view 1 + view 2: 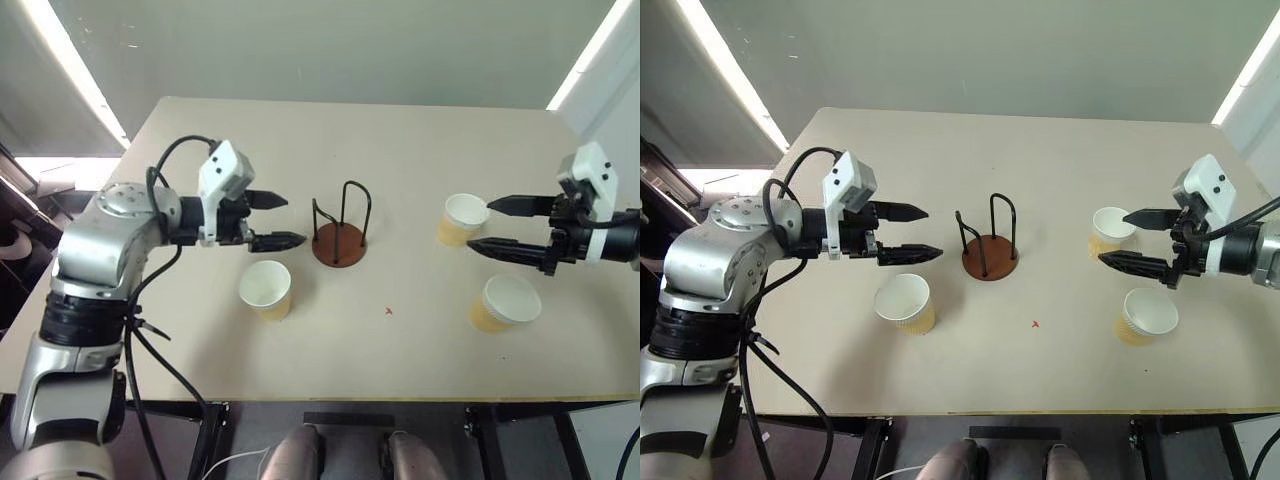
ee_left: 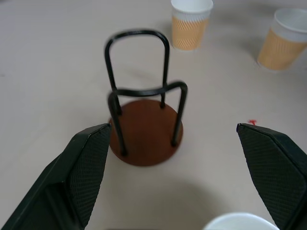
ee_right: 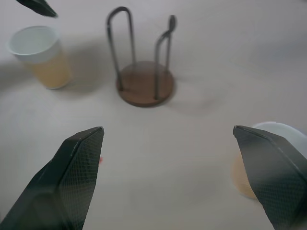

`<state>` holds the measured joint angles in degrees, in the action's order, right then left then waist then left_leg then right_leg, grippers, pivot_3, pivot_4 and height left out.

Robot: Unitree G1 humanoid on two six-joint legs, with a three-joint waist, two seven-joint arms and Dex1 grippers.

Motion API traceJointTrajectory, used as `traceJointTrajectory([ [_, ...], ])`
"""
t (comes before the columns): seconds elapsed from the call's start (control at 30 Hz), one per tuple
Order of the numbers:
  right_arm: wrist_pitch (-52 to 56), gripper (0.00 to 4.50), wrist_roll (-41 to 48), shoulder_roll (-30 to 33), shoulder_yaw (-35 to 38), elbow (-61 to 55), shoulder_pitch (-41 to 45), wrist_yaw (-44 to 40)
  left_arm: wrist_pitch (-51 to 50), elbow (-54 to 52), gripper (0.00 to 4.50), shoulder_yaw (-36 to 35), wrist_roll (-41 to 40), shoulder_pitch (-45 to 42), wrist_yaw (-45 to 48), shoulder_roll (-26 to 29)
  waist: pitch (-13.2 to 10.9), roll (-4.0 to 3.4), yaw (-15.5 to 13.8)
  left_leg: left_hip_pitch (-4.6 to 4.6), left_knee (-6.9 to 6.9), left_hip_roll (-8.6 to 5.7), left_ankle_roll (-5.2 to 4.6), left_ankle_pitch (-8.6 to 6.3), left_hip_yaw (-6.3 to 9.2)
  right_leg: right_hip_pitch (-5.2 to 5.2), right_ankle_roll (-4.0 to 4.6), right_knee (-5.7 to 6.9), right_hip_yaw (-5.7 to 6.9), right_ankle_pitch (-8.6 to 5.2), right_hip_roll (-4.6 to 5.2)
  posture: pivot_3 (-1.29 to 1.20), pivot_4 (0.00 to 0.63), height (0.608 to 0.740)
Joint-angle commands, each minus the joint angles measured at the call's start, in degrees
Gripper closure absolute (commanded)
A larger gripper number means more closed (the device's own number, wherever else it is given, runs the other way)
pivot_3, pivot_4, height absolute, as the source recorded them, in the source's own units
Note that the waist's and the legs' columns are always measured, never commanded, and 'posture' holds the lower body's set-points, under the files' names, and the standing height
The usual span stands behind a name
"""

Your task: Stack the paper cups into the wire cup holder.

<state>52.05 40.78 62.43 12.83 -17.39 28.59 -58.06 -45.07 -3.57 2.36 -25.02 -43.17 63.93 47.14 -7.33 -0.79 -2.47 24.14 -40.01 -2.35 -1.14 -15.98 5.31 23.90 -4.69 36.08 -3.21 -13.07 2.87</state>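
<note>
While three paper cups (image 1: 266,288) are standing loose around the wire cup holder (image 1: 339,243), left gripper (image 1: 277,220) hovering spread wide, right gripper (image 1: 493,226) hovering likewise agape, both holding nothing.

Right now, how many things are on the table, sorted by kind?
Paper cups: 3, one near the left gripper, two near the right gripper.
Wire cup holder: 1, holding no cup.
Total: 4

Bright, even overhead light; right wrist view blurred.
</note>
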Motion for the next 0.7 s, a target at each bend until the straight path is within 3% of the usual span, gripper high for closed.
traceJointTrajectory([
  [0.03, 0.6, 0.02, 2.5, 1.7, 3.3, -2.6, 1.9, -0.6, -0.3, -2.3, 0.0, 0.4, 0.0, 0.3, 0.0, 0.9, 0.0, 0.0, 0.0, 0.0, 0.0, 0.0, 0.0, 0.0, 0.0, 0.0, 0.0, 0.0, 0.0, 0.0, 0.0, 0.0, 0.15, 0.74],
  [0.7, 0.8, 0.02, 3.8, 2.8, 3.9, -3.8, 1.4, 0.9, 0.0, 0.0, 0.0, 5.2, 2.6, -2.3, -6.1, -6.4, 0.0, 0.0, 0.0, -0.04, -0.04, 0.0, 0.0, 0.0, 0.0, -0.05, 0.0, 0.04, -0.01, 0.0, 0.01, 0.0, 0.15, 0.74],
])
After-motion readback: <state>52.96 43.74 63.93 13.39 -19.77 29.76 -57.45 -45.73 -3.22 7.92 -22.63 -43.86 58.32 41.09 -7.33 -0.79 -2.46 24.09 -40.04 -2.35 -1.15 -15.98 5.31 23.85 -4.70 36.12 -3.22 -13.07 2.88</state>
